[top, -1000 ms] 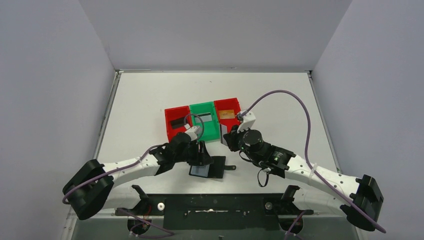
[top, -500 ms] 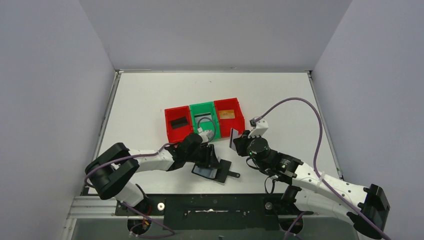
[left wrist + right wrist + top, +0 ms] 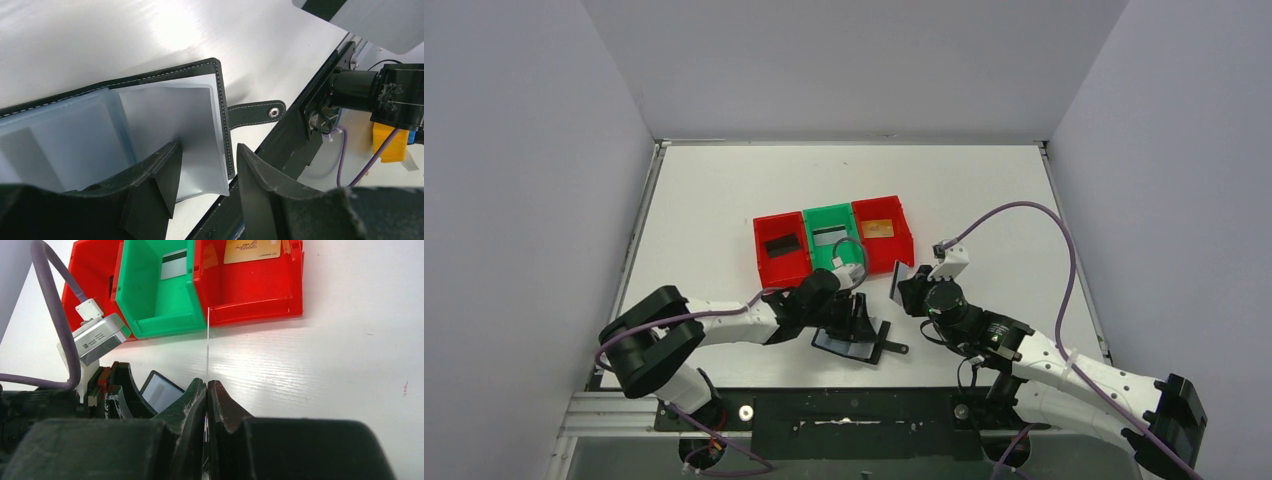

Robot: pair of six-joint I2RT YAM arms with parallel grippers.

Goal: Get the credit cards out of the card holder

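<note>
Right tool (image 3: 206, 385): clamped on 1 credit card (image 3: 207, 345), upright, edge-on; 3 bins (image 3: 155, 305) straight beyond, upper frame. Left tool (image 3: 207, 160): open, astride card holder (image 3: 165, 110) pocket corner.

You see a black holder (image 3: 165, 115) with white stitching and blue-grey pockets (image 3: 75, 130); red, green, red bins (image 3: 150, 300); a gold card (image 3: 251, 251).

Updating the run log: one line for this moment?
left gripper open, on opened black bifold card holder | right gripper shut on thin grey card, clear of holder
</note>
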